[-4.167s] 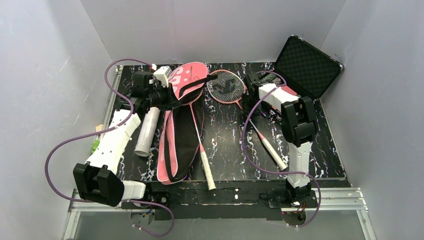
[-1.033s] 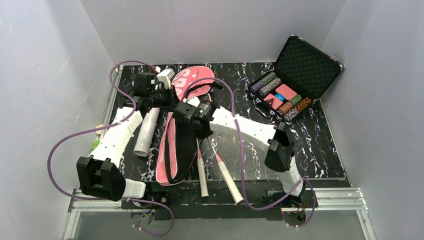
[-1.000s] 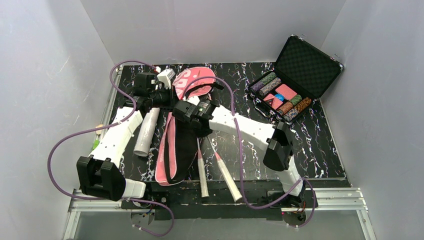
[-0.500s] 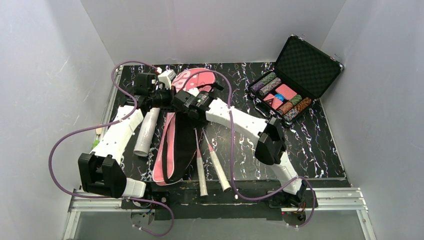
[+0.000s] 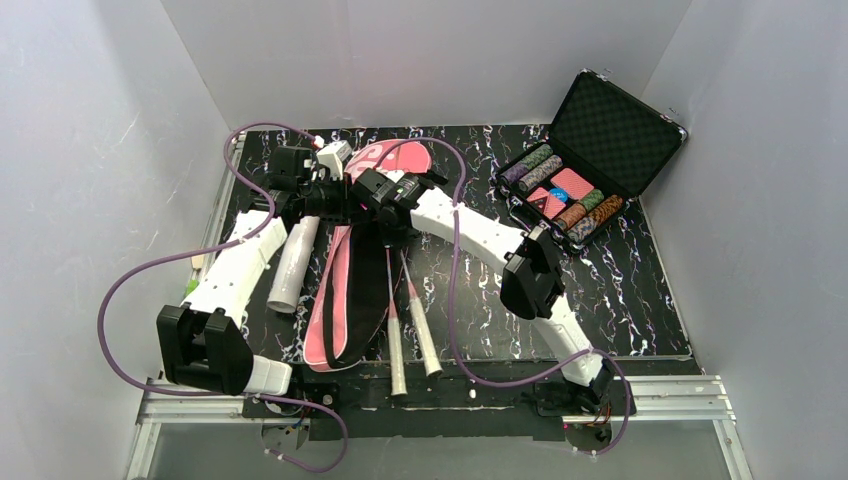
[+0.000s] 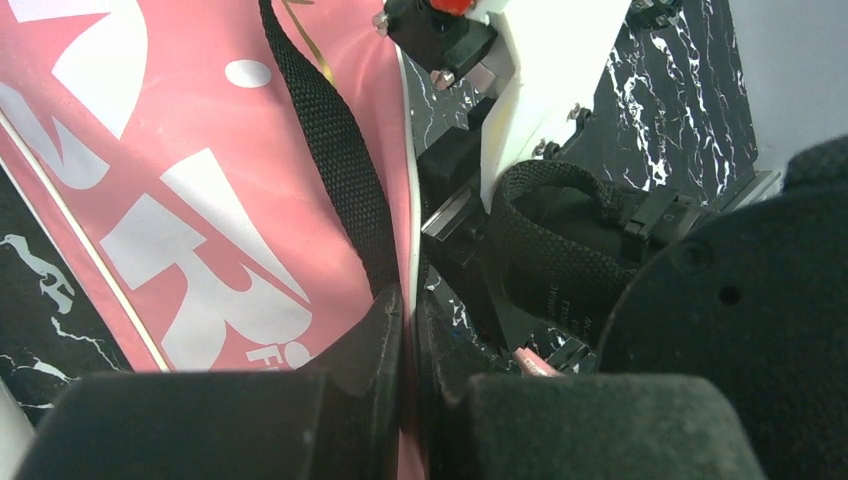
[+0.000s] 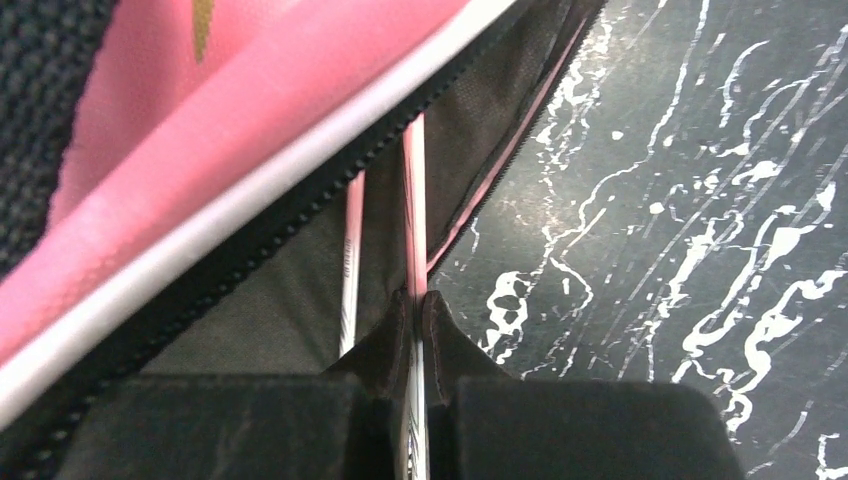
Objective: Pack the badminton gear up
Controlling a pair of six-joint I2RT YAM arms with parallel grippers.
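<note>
The long pink bag lies lengthwise left of centre, its black strap across the lettered side. My left gripper is shut on the bag's pink top edge near the far end, holding it up. Two rackets lie part-way inside; their white handles stick out toward the near edge. My right gripper is shut on one racket's thin pink shaft at the bag's mouth. The other shaft lies beside it on the dark lining. A white tube lies left of the bag.
An open black foam-lined case with coloured poker chips stands at the back right. White walls close in the marbled black table on three sides. Purple cables loop over both arms.
My right gripper has pushed its racket toward the far end, deeper into the bag. Both handles now lie nearly parallel. The left gripper has kept its hold.
</note>
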